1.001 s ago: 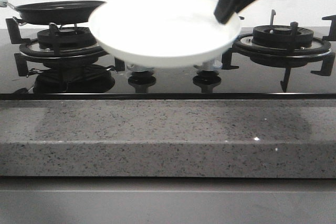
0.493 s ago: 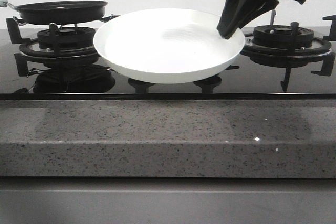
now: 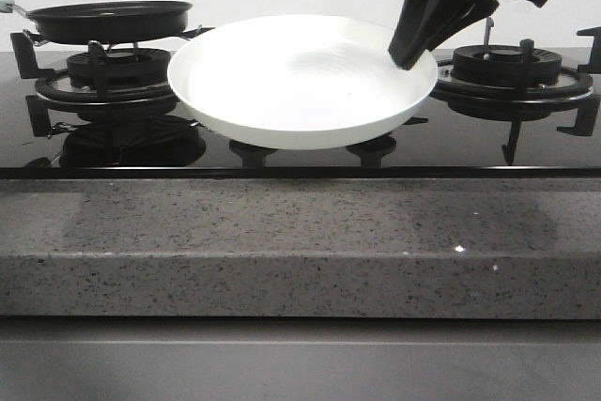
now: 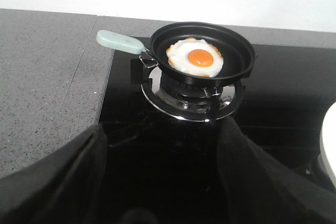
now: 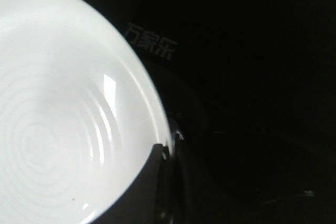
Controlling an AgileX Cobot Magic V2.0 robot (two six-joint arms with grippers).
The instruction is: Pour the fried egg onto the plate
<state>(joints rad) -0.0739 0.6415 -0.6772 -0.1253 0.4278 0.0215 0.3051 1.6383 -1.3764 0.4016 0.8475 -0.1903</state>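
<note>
The fried egg (image 4: 195,57), white with an orange yolk up, lies in the black frying pan (image 4: 202,51) on the left burner. The pan also shows in the front view (image 3: 108,18), where the egg is hidden by its wall. My left gripper (image 4: 163,182) is open and empty, some way short of the pan. My right gripper (image 3: 413,49) is shut on the right rim of the white plate (image 3: 300,82) and holds it above the middle of the hob, tipped toward the front. In the right wrist view, the fingers (image 5: 157,182) clamp the plate's rim (image 5: 152,103).
The pan's mint-green handle (image 4: 118,41) points toward the grey stone counter (image 4: 47,77) beside the hob. The right burner grate (image 3: 507,68) stands behind the plate's right edge. Two knobs (image 3: 254,149) sit under the plate. A speckled stone ledge (image 3: 300,241) runs along the front.
Between about two seconds and one second ago, the plate dropped a little and tipped its face toward the front. Since then, it has held still. The pan has not moved.
</note>
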